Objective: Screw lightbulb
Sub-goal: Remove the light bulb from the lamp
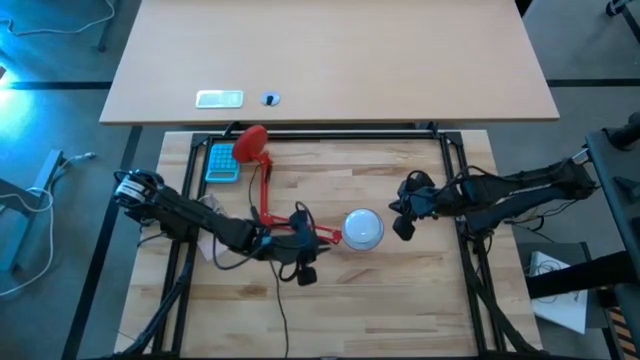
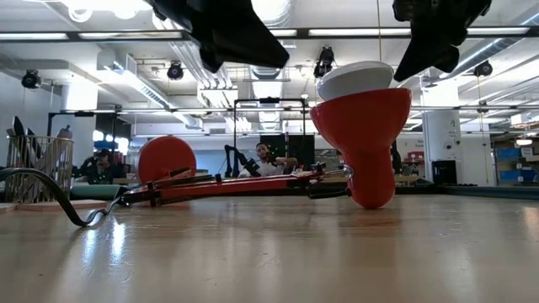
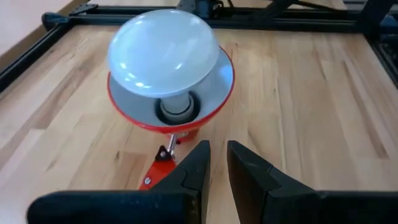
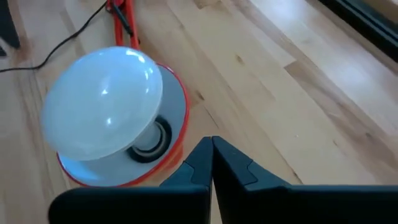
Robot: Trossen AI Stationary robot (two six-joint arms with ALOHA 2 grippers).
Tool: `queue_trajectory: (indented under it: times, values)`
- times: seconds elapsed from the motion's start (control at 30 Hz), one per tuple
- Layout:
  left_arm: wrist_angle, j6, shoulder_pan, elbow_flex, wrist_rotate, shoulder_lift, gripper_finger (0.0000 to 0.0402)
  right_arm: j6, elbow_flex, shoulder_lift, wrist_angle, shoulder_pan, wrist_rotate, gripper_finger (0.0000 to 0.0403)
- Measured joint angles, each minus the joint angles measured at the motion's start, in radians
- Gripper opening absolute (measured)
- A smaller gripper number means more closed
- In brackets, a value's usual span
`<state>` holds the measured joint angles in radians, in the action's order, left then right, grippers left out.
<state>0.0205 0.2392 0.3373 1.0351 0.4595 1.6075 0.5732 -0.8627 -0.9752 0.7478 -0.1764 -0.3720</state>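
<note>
From overhead I see the lightbulb sitting in the red lamp shade near the middle of the wooden table, its white dome facing up. My right wrist camera shows the lightbulb with its narrow neck down in the socket at the bottom of the shade, and it leans a little to one side rather than standing square. The right gripper hangs just at 3 o'clock of the bulb, apart from it, with its two fingers pressed together on nothing. The left gripper lies at 9 o'clock of the shade, well above the lamp's red arm; its fingers stand a narrow slit apart, and they don't pinch the arm but only hover above it. The lamp lies flat on the table — its round red base is out at 11 o'clock of the bulb, beside a small blue box. From table height, the shade opens upward with the bulb's dome rising out of it.
</note>
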Motion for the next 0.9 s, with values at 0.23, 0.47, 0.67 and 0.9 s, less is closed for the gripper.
queue_trajectory:
  times: [0.23, 0.47, 0.67, 0.9]
  values:
    - [0.178, -0.09, 0.0, 0.0, -0.022, 0.094, 0.0046, -0.043, 0.0, 0.012, 0.001, 0.0, 0.061, 0.0001]
    - [0.282, -0.125, -0.015, 0.009, -0.06, 0.144, 0.0046, -0.1, 0.0, 0.009, -0.032, -0.013, 0.089, 0.0]
    - [0.278, -0.063, -0.097, 0.013, -0.081, 0.168, 0.0046, -0.111, 0.0, -0.015, -0.036, -0.044, 0.111, 0.0]
    - [0.287, -0.095, -0.137, 0.013, -0.088, 0.165, 0.0046, -0.102, 0.0, -0.058, -0.093, -0.081, 0.142, 0.0]
